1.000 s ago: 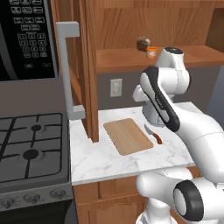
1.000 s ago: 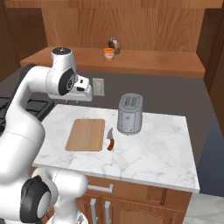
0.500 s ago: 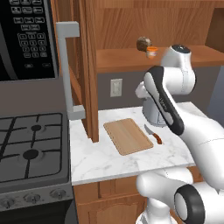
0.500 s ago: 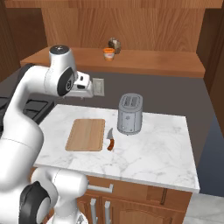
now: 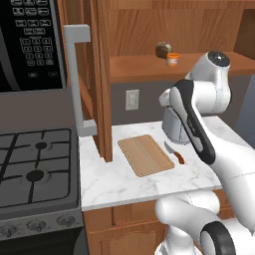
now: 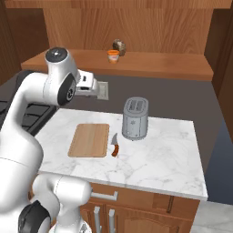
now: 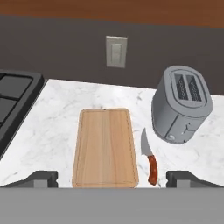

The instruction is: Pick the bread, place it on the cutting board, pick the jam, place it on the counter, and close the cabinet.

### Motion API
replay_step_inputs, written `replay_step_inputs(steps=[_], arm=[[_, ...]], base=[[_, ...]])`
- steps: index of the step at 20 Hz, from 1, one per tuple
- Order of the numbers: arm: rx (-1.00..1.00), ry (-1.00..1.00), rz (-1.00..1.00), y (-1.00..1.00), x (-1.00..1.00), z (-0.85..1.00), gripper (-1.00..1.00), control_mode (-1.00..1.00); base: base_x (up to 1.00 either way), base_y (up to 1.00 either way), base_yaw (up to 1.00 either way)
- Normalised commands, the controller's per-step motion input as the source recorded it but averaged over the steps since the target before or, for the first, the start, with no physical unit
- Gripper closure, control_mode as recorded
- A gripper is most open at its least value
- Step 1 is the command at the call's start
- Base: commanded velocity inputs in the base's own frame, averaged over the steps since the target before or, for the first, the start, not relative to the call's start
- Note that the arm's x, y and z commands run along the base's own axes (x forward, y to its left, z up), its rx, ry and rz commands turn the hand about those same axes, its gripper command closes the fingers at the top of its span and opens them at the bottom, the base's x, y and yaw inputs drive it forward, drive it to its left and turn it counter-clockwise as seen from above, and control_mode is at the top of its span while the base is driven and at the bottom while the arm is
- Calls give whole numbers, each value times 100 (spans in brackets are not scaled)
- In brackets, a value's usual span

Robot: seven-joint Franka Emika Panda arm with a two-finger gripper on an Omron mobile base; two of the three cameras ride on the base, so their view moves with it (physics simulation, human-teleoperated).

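The dark speckled bread (image 5: 162, 49) (image 6: 120, 46) sits on the open cabinet's bottom shelf, with the small orange jam (image 5: 173, 59) (image 6: 113, 55) just in front of it. Below, the tan cutting board (image 5: 146, 154) (image 6: 89, 139) (image 7: 105, 148) lies bare on the marble counter (image 5: 124, 184) (image 6: 154, 164). The cabinet (image 5: 102, 74) door stands swung out, its grey bar handle (image 5: 76, 79) facing me. My gripper (image 7: 112, 180) hangs above the board and looks down at it, its fingertips (image 7: 43, 177) wide apart, open and holding nothing.
A grey toaster (image 6: 135, 118) (image 7: 181, 105) stands right of the board. An orange-handled knife (image 5: 175, 153) (image 6: 114, 146) (image 7: 149, 159) lies between them. A stove (image 5: 35, 169) and a microwave (image 5: 30, 45) are at the left. A wall outlet (image 7: 116, 51) sits behind the board.
The arm's upper joint has swung slightly to the right in the left base view. The jaws have stayed wide open. Bread, jam and board have not moved.
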Motion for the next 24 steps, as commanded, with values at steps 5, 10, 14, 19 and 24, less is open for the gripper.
replay_step_inputs(steps=[5, 10, 14, 19, 24], arm=[[-1, -13, 0, -26, 0, 27, -100, -100], [0, -12, 0, -32, 0, 37, -100, -100], [0, -12, 0, -29, 0, 41, -100, -100], [0, -7, 0, -24, 0, 38, -100, -100], [0, -7, 0, -22, 0, 33, -100, -100]], base=[[0, 0, 0], [0, 0, 0], [0, 0, 0], [0, 0, 0], [0, 0, 0]])
